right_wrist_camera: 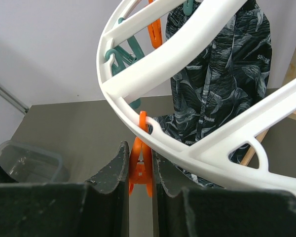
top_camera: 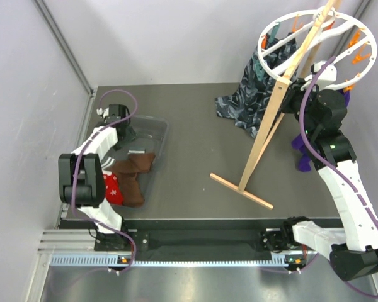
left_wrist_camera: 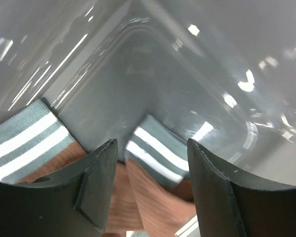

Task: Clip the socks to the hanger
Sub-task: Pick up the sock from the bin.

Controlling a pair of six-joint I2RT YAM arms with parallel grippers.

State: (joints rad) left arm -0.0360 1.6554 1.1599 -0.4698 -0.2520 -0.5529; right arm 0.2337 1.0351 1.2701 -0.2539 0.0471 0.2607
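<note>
The gray desk [top_camera: 195, 145] holds a big white hanger [right_wrist_camera: 153, 64] on a wooden stand [top_camera: 264, 138] at the far right. The right arm [top_camera: 349, 189] reaches up to it. The right fingers [right_wrist_camera: 111, 170] pinch an orange clip [right_wrist_camera: 140, 168] on its ring. The left arm [top_camera: 88, 176] bends down into a clear bin [top_camera: 154, 135] at the left. The left fingers [left_wrist_camera: 96, 177] are spread just above a brown sock [left_wrist_camera: 148, 197]. A red sock [top_camera: 113, 187] lies nearer.

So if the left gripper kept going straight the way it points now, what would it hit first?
Probably the brown sock, whose striped cuff lies in line between the open fingers of the left gripper; behind it is the clear bin. Depth is hard to judge.
</note>
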